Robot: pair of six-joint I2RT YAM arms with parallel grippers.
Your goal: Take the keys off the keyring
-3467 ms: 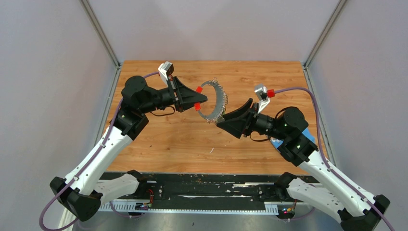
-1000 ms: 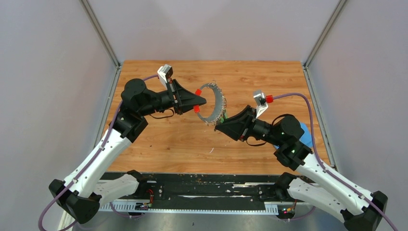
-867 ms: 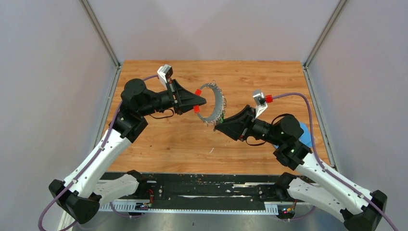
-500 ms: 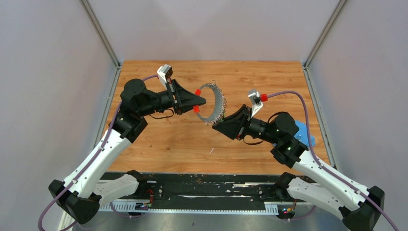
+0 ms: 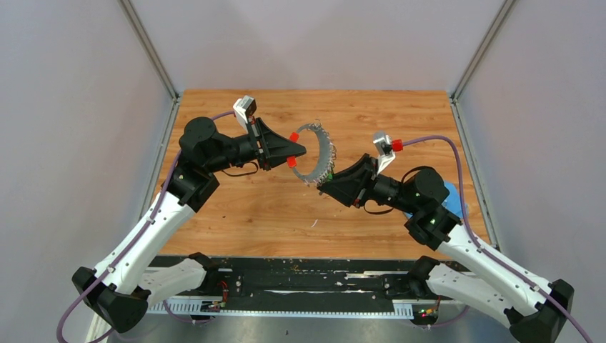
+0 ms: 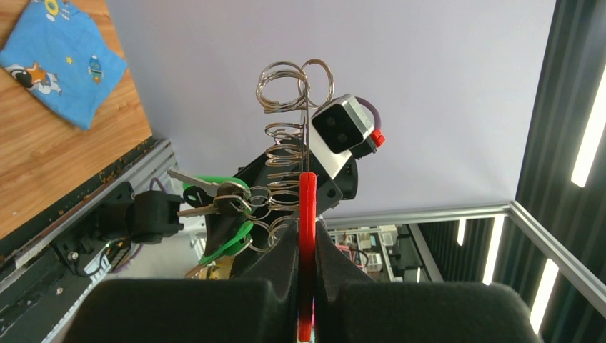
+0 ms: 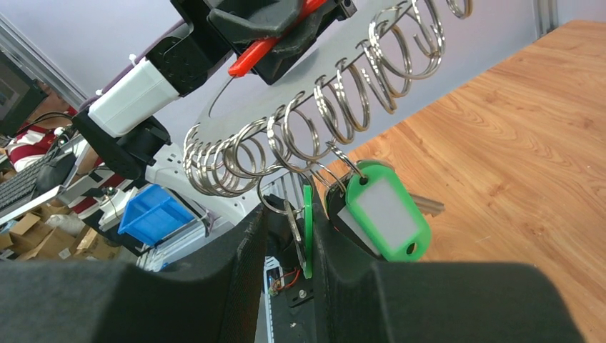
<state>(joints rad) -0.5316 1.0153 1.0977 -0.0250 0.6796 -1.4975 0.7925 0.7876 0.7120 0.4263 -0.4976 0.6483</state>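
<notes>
The keyring is a thin silver ring strung with many small split rings, held up above the table. My left gripper is shut on its red sleeve. The keys hang at the ring's near end. In the right wrist view a green-framed pale tag hangs beside my right gripper. A metal key and an edge-on green tag sit between its fingers. The jaws stand narrowly apart, with a gap on the left side. The green keys also show in the left wrist view.
A blue patterned cloth lies on the wooden table at the right, mostly behind my right arm in the top view. Grey walls enclose the table on three sides. A small white scrap lies near the front.
My right gripper pushed left toward the ring's key end, then eased back slightly. My left gripper has held the ring still for the last second.
</notes>
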